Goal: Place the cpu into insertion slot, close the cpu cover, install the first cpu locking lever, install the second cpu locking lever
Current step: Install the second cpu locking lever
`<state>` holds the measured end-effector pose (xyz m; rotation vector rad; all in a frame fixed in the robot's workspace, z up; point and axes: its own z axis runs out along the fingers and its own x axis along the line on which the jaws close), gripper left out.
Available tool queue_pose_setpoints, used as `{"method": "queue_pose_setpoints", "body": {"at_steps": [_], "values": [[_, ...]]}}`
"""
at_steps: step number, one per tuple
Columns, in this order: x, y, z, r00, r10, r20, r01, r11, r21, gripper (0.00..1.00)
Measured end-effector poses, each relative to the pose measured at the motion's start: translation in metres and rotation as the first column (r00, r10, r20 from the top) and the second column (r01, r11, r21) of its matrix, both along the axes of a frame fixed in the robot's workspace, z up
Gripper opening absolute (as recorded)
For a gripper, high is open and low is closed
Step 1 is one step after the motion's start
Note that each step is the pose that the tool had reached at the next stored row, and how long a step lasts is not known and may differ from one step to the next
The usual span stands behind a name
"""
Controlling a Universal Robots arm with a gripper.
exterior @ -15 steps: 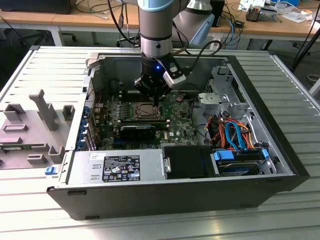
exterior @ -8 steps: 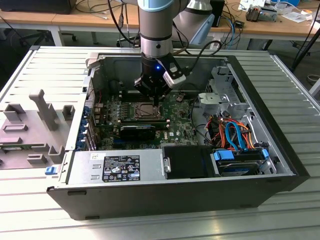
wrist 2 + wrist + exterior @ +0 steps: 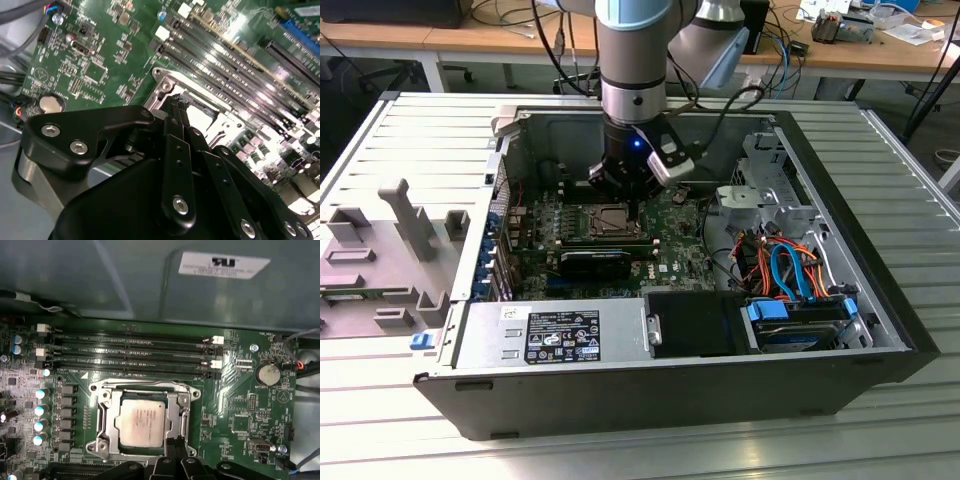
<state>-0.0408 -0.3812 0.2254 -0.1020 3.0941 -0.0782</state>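
Item one, the gripper (image 3: 638, 205): in the exterior view I see it lowered into the open computer case (image 3: 880, 330), directly over the socket area of the green motherboard (image 3: 685, 255). In the second wrist view its black fingers (image 3: 176, 112) run together to a narrow tip at the socket's edge; they look drawn together with nothing between them. In the first wrist view the fingertips (image 3: 175, 446) sit just beside the near rim of the cpu cover (image 3: 181, 412).

Item two, the cpu (image 3: 141, 424): the first wrist view shows its pale metal top lying flat and square in the insertion slot (image 3: 111, 412), framed by the cover, which lies down over it. The exterior view gives the slot (image 3: 610, 222) as a small silvery square, with too little detail to make out the chip.

Item three, surroundings. The first wrist view lists four long memory slots (image 3: 135, 355) beside the socket and a coin cell battery (image 3: 267, 374). The exterior view adds what the wrist cameras miss: orange and blue cables (image 3: 785, 265), a drive bay (image 3: 798, 325) and the slatted metal table (image 3: 910, 190) beneath the case.
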Motion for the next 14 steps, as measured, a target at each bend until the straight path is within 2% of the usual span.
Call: {"method": "queue_pose_setpoints", "body": {"at_steps": [2,6,7,8,9,12,14], "values": [[0.003,-0.0009,-0.0008,1.0,0.0,-0.002,0.0,1.0,0.0002,0.11],[0.013,-0.0025,-0.0028,0.9998,0.0,-0.0183,0.0,1.0,-0.0001,0.11],[0.016,-0.0026,-0.0032,0.9996,0.0,-0.0298,0.0,1.0,0.0001,0.11],[0.019,-0.0026,-0.0033,0.999,0.0,-0.0453,0.0,1.0,0.0001,0.11],[0.02,-0.0027,-0.0034,0.9987,0.0,-0.0513,0.0,1.0,-0.0002,0.11],[0.02,-0.0054,-0.0035,0.9986,0.0,-0.0523,0.0,1.0,0.0,0.11],[0.02,-0.0118,-0.0035,0.9986,0.0,-0.0522,0.0,1.0,0.0001,0.11]]}}
